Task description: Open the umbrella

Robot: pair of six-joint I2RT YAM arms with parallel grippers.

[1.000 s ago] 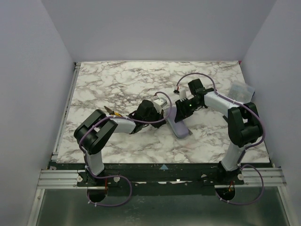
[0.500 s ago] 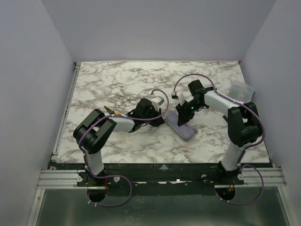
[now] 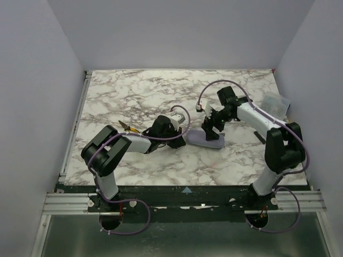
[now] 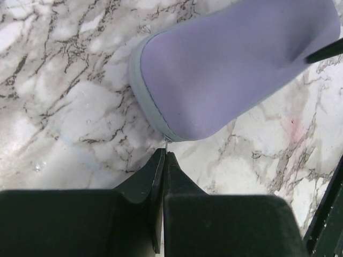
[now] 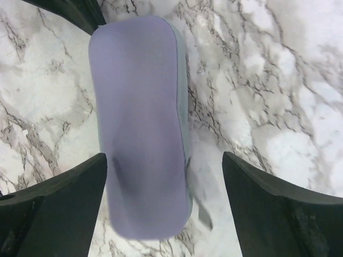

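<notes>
The umbrella [image 3: 209, 142] lies flat on the marble tabletop [image 3: 134, 93], near its middle and between the two arms. From here it is a compact lavender pack with rounded ends and a thin grey seam along its edge.

The left tool [image 3: 181, 139] is closed. In its wrist view the two black fingertips [image 4: 158, 160] press together with no gap, low over the tabletop [image 4: 64, 107], and they point at the rounded end of the umbrella [image 4: 230, 64]. A tiny silvery bit [image 4: 168, 140] shows right where the tips meet the grey seam. We cannot tell whether the tool pinches it or only touches it.

The right tool [image 3: 213, 131] hangs above the other end of the umbrella and is spread wide open. In its wrist view the umbrella [image 5: 142, 96] runs lengthwise between the two fingers. One finger [image 5: 59, 203] sits just beside the umbrella's long edge, and we cannot tell whether it touches. The other finger [image 5: 278, 209] stands well apart from the opposite edge, with bare tabletop [image 5: 257, 80] between them. Nothing is held in this tool [image 5: 163, 160].

A clear packet [image 3: 276, 101] rests at the far right edge of the tabletop, and a small yellow and black item [image 3: 126, 127] lies beside the left arm
</notes>
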